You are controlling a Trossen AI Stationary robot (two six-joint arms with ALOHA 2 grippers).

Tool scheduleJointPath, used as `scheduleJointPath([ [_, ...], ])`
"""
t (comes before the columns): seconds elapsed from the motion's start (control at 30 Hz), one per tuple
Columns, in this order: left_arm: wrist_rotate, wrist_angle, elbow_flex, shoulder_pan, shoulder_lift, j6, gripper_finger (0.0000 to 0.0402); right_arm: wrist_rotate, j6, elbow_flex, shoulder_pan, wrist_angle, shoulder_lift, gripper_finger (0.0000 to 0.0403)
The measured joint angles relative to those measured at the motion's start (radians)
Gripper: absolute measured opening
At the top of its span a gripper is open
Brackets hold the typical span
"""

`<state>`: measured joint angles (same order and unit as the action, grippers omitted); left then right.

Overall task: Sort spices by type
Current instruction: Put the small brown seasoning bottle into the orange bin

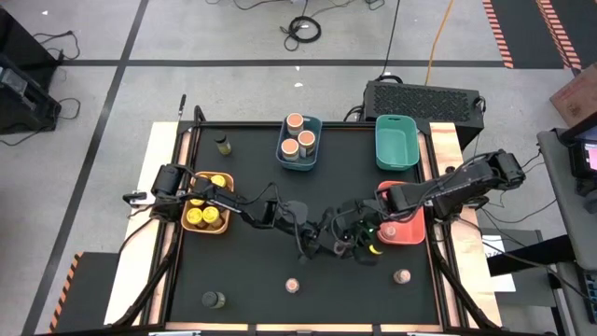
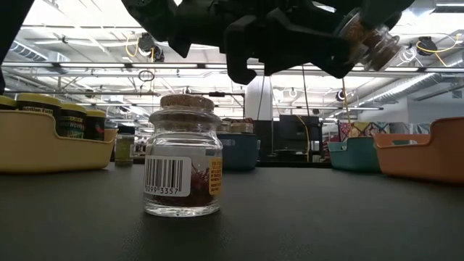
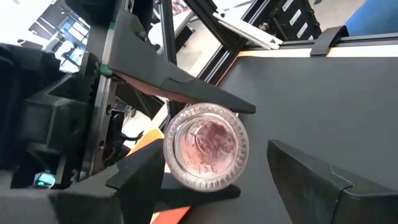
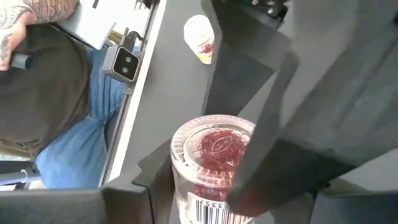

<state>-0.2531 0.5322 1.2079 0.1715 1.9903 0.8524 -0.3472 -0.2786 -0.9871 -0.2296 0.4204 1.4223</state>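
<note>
The sorting looks roughly half done. The yellow-lidded jars [image 1: 207, 200] sit together in the orange bin [image 1: 227, 225] at the left edge of the table, three tan-topped jars [image 1: 298, 141] stand in the blue bin [image 1: 315, 161] at the far side, and one pinkish-topped jar [image 1: 389, 228] lies in the red bin [image 1: 417, 232] on the right. The teal bin [image 1: 396, 143] holds nothing.

Left to do — two dark olive jars, one loose at the far left [image 1: 223, 144] and one near the front left corner [image 1: 214, 300], plus two small pinkish-topped jars [image 1: 293, 285] [image 1: 402, 276] standing on the table [image 1: 280, 252] toward the front. The nearer of those fills the low view, cork-stoppered with a barcode label.

Both arms meet low over the table's middle. The right gripper [image 4: 205, 186] is clamped on a small glass saffron jar [image 4: 214, 149], carried clear of the table. The left gripper [image 3: 242, 180] hangs just beside it with its fingers spread and nothing between them — the same jar shows in front of them.

The table is matte black with a pale wooden border. It stands on a grey floor marked with tape lines and trailing cables; a person in blue trousers sits by the table's edge.
</note>
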Motion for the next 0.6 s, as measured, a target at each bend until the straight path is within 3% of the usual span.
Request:
scheduleJointPath([
  [0.43, 0.001, 0.005, 0.000, -0.001, 0.000, 0.000, 0.0280, -0.002, 0.014, 0.000, 0.016, 0.009, 0.000, 0.0192],
  [0.6, 0.001, 0.008, 0.000, -0.001, 0.000, -0.001, 0.0251, -0.002, 0.012, 0.000, 0.016, 0.009, 0.000, 0.0192],
])
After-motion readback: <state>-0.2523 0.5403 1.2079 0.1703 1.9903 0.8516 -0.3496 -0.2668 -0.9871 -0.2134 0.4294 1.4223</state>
